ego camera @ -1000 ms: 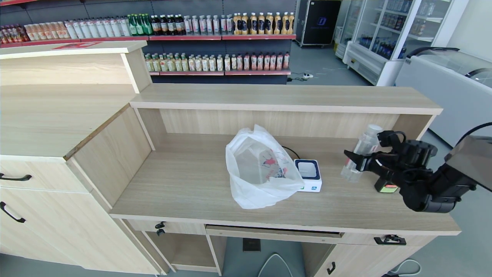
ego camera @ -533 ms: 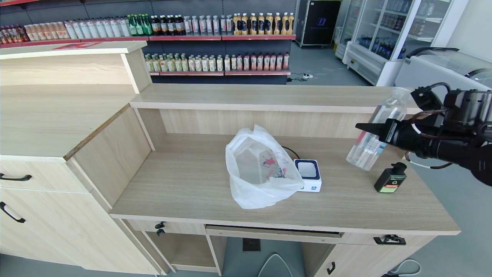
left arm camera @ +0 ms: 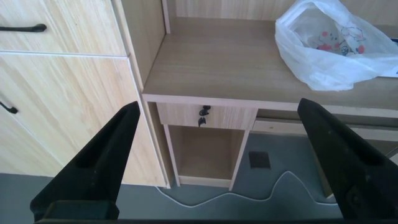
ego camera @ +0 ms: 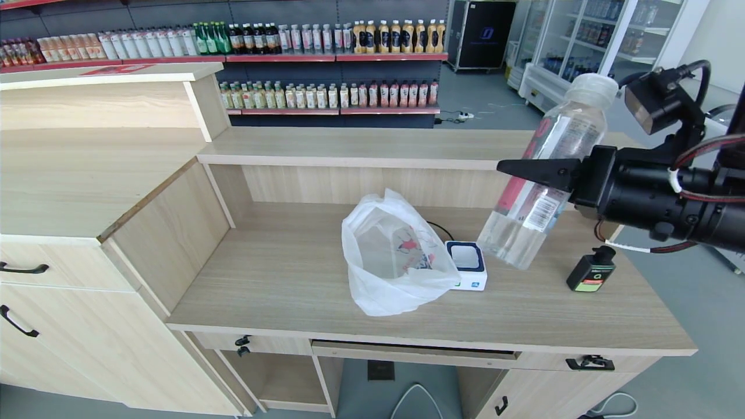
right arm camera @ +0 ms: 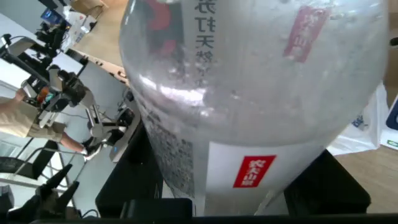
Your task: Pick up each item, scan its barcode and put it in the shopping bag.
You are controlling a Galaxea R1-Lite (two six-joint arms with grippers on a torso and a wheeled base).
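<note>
Bottle (ego camera: 561, 125) rose higher, hiding far finger of right claw (ego camera: 527, 174).

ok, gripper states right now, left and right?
Left gripper: open, nothing between its fingers.
Right gripper: closed on the clear bottle, held tilted above the counter.

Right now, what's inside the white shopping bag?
Through the shopping bag a red and blue picture shows. Crumpled plastic covers the bottom, so I cannot tell if anything is inside.
</note>
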